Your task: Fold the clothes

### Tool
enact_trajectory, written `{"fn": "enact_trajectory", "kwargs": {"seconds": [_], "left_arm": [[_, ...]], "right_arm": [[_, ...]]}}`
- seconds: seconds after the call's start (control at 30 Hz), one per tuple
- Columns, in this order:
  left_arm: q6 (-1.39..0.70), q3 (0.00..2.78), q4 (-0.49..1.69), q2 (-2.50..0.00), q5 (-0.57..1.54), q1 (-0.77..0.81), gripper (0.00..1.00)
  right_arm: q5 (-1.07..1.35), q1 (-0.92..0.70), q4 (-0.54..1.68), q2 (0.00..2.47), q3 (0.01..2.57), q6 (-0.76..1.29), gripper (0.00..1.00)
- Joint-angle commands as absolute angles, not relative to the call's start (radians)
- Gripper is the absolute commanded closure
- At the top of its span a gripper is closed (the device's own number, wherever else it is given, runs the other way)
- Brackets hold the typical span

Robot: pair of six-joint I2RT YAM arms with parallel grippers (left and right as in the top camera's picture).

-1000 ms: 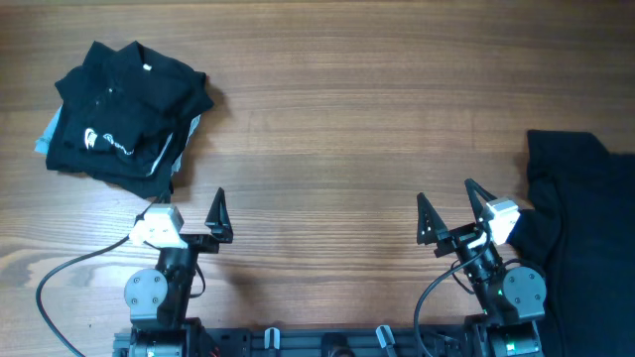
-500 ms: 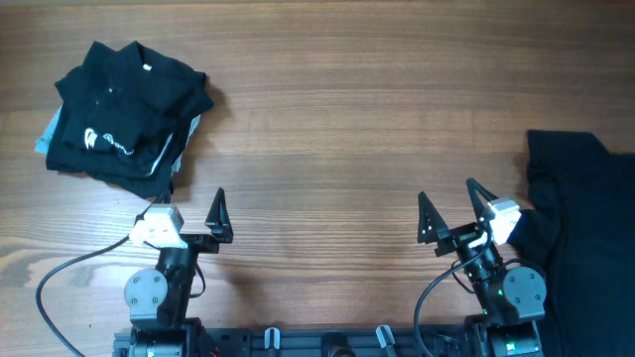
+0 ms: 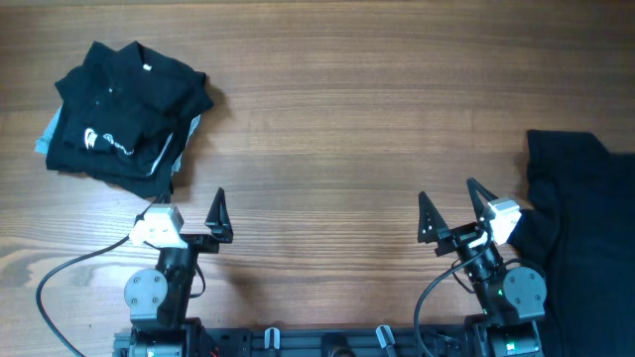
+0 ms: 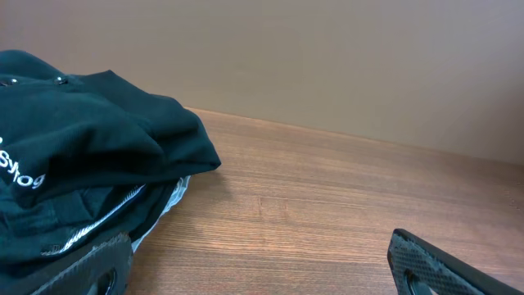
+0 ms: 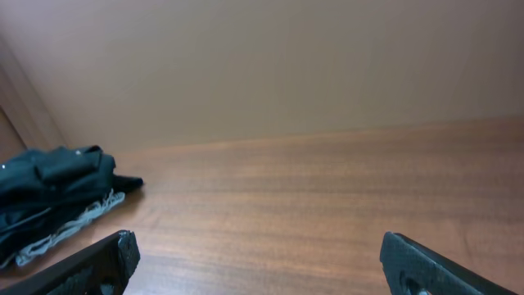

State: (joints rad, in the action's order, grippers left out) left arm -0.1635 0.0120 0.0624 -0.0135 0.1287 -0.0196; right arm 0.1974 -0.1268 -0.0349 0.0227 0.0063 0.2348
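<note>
Overhead: left pincer [image 3: 185, 208], right pincer [image 3: 446, 193] gape empty; folded shirts [image 3: 124, 109] far-left corner; next, probably grasp loose shirt [image 3: 585, 208], right edge.

No change recorded over the interval. Left hand [image 3: 185, 204] and right hand [image 3: 445, 190] kept the same pose, jaws spread wide, gripping nothing. Folded shirts [image 3: 124, 109] and loose shirt [image 3: 580, 228] showed no shift on the desk [image 3: 337, 119].

Wooden table [image 3: 337, 129], brown plank grain running left-right. Plain beige wall [image 4: 327, 57] right behind table's far edge. Pale blue cloth [image 3: 44, 142] at table's far left corner, only an edge showing (can't tell what it is).
</note>
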Motion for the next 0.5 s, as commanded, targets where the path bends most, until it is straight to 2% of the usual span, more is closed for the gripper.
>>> {"fn": "enact_trajectory", "kwargs": {"seconds": [0.0,0.13,0.27,0.37,0.47], "left_arm": [[-0.173,0.006,0.063,-0.006,0.126,-0.014,0.00],[-0.173,0.006,0.064,-0.007,0.126,-0.014,0.00],[-0.173,0.019,0.052,-0.007,0.213,-0.014,0.00],[-0.173,0.098,0.087,-0.007,0.181,-0.014,0.00],[-0.173,0.205,0.177,-0.052,0.115,-0.014,0.00]], "right_arm": [[0.171,-0.122,-0.080,0.029,0.006,0.236,0.00],[0.183,-0.122,-0.094,0.029,0.006,0.266,0.00],[0.196,-0.122,-0.098,0.029,0.025,0.340,0.00],[0.202,-0.122,-0.069,0.062,0.111,0.335,0.00],[0.203,-0.122,0.023,0.207,0.265,0.286,0.00]]}}
